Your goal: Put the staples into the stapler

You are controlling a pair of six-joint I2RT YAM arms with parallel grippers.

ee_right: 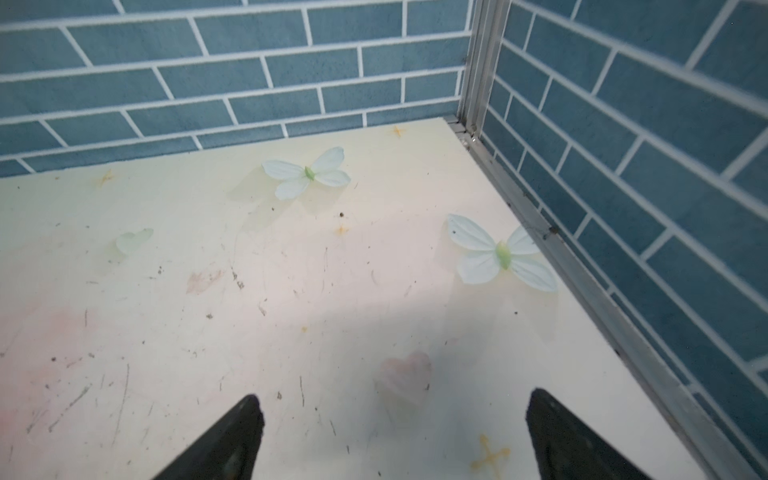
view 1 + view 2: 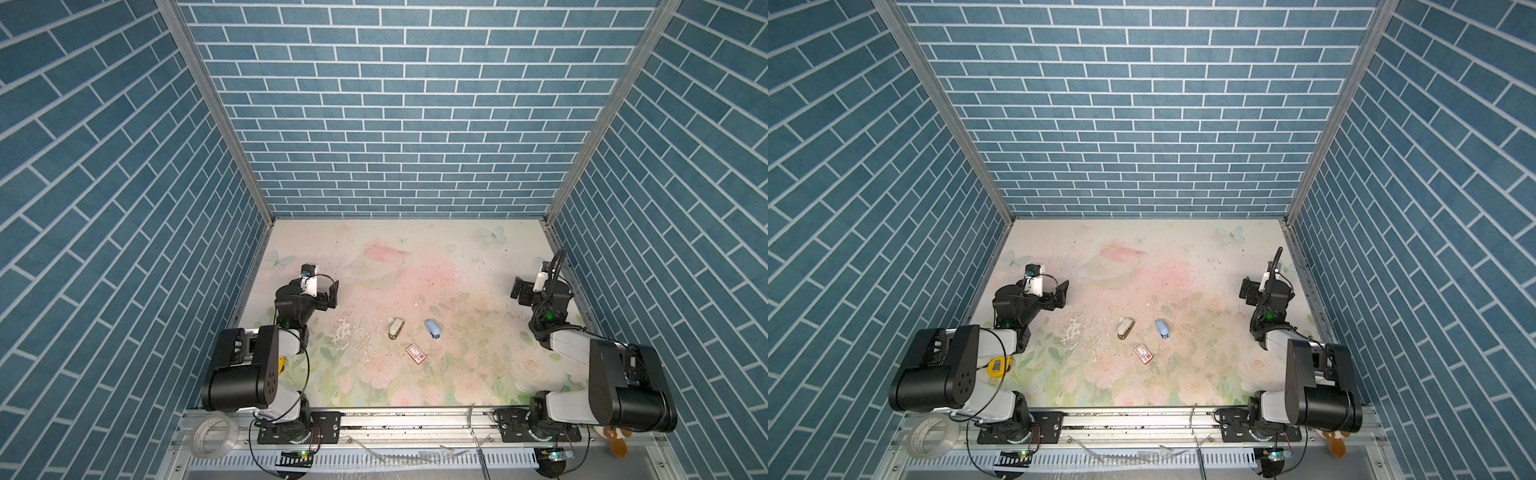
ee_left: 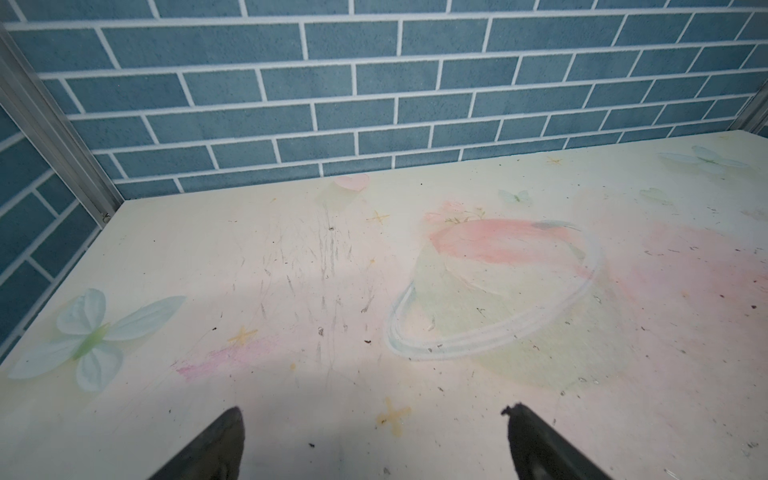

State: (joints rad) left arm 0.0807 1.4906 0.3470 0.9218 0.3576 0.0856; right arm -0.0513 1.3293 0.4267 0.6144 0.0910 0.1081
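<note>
Both arms out wide, well apart from the goods. Left gripper (image 3: 374,419) jaws spread, empty; right gripper (image 1: 395,405) same. Blue stapler (image 2: 432,330) and pale stapler (image 2: 396,327) at centre, red box (image 2: 416,354) just in front. Staples not visible loose. Likely light, slick, brittle strip: pinch long sides gently. Stapler rigid, hinged: steady by base.
</note>
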